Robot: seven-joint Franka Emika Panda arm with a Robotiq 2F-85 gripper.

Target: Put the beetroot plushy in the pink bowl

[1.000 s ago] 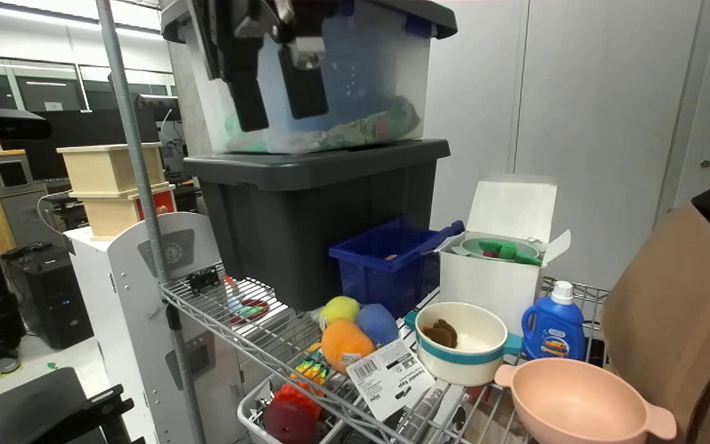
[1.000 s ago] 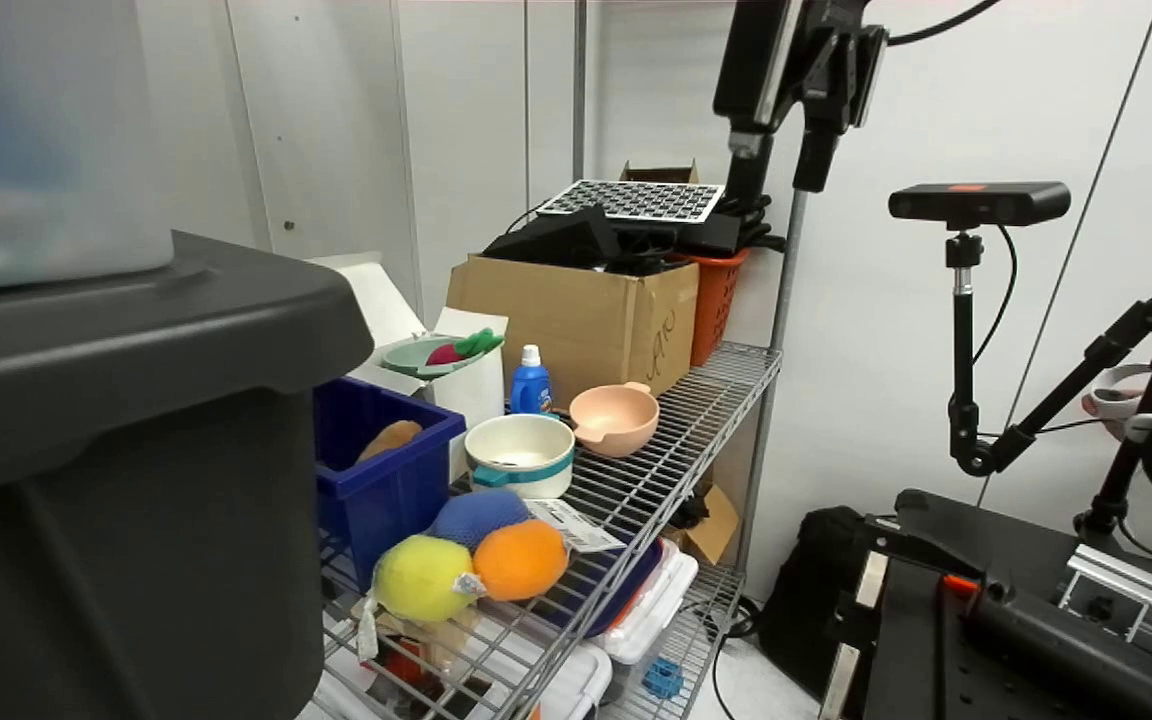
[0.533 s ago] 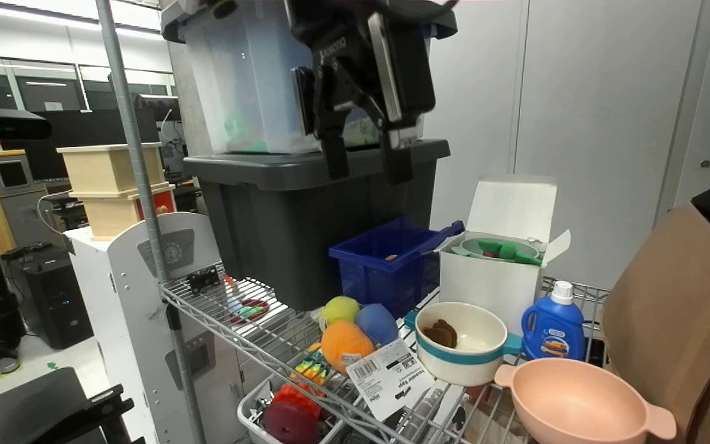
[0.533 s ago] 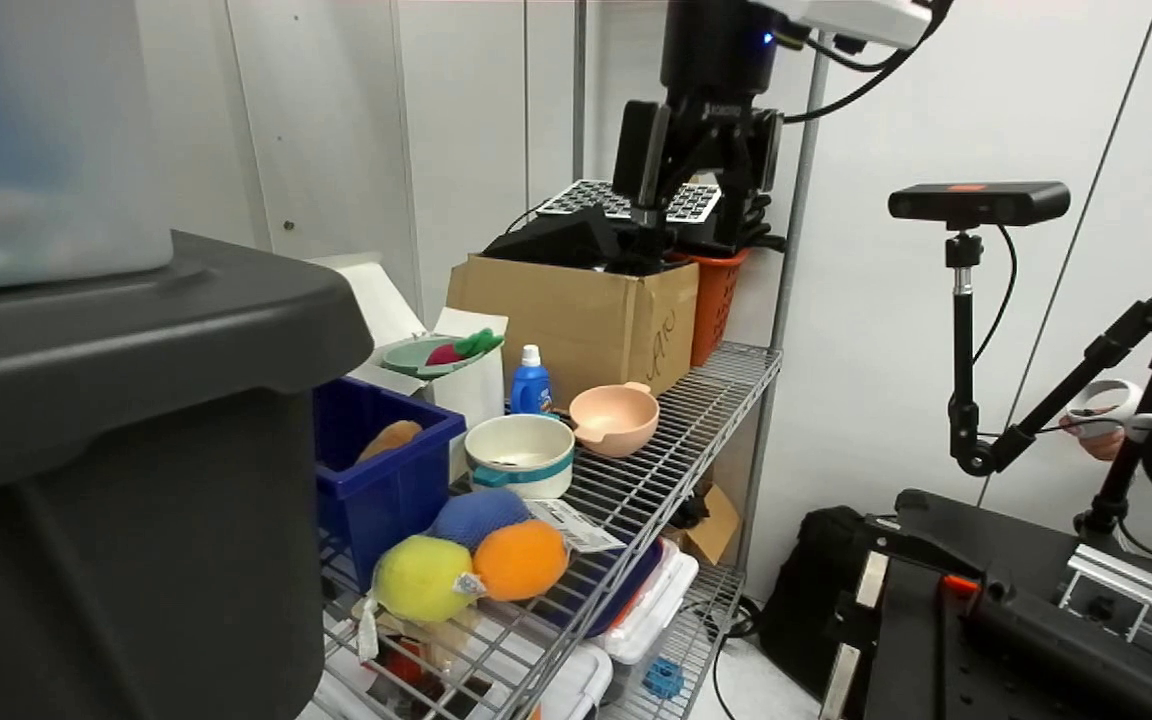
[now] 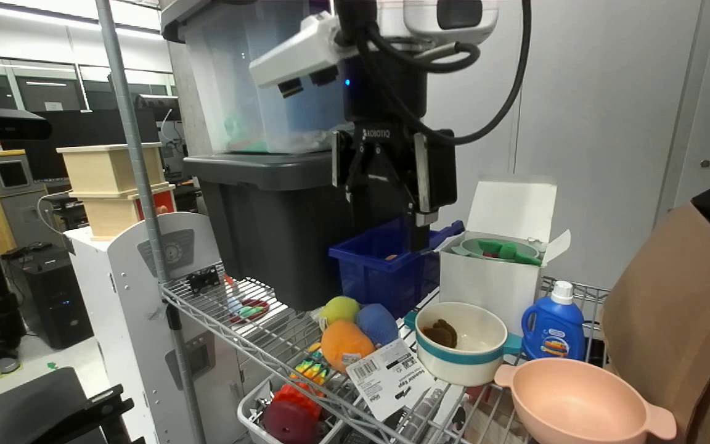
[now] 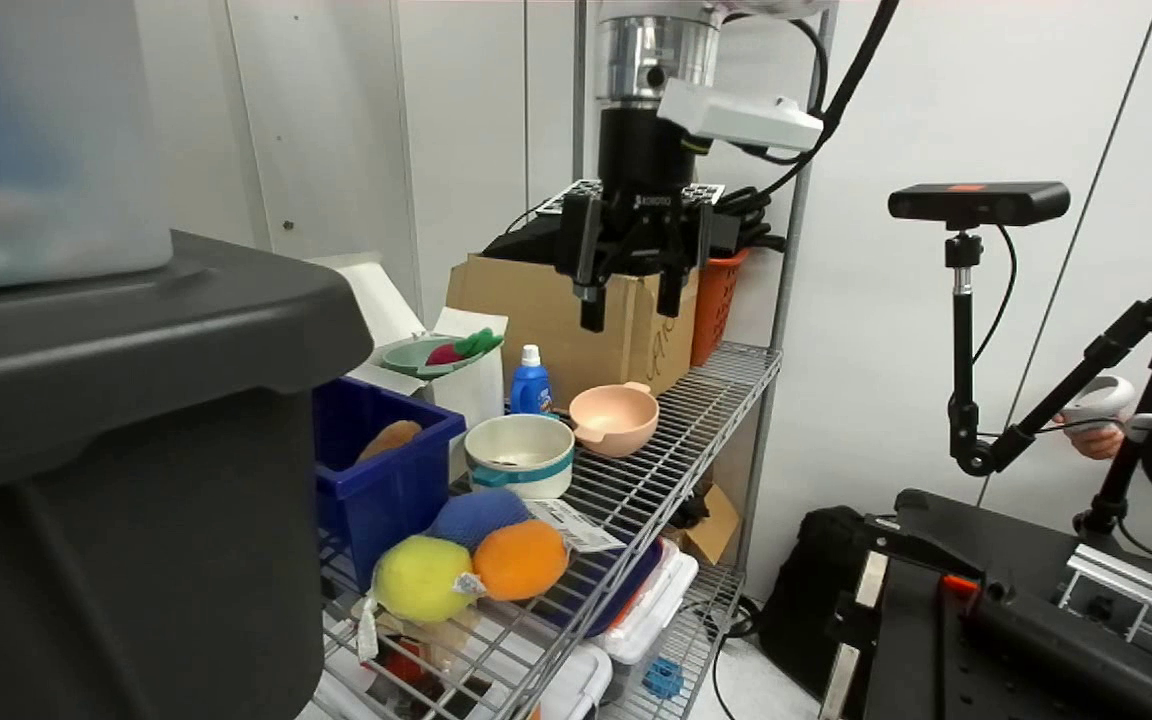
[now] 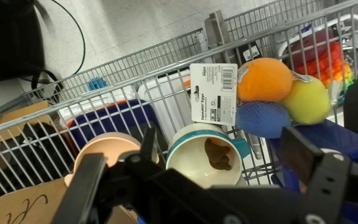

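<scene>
The beetroot plushy, magenta with a green top, lies in a green bowl inside the open white box; in the other exterior view mostly the green part of the plushy shows. It is out of sight in the wrist view. At the shelf's front, the pink bowl stands upright with nothing in it; this pink bowl shows in every view. My gripper hangs above the shelf, pointing down, fingers wide apart with nothing between them. In the wrist view the gripper is over the white bowl.
A white bowl with teal rim holds something brown. Near it are netted orange, yellow and blue balls, a blue bin, a blue bottle and a cardboard box. A large dark tote stands on the shelf, with a clear one on top.
My gripper has come down and inward over the shelf, turning more upright, fingers still apart. The plushy and the bowls have not moved.
</scene>
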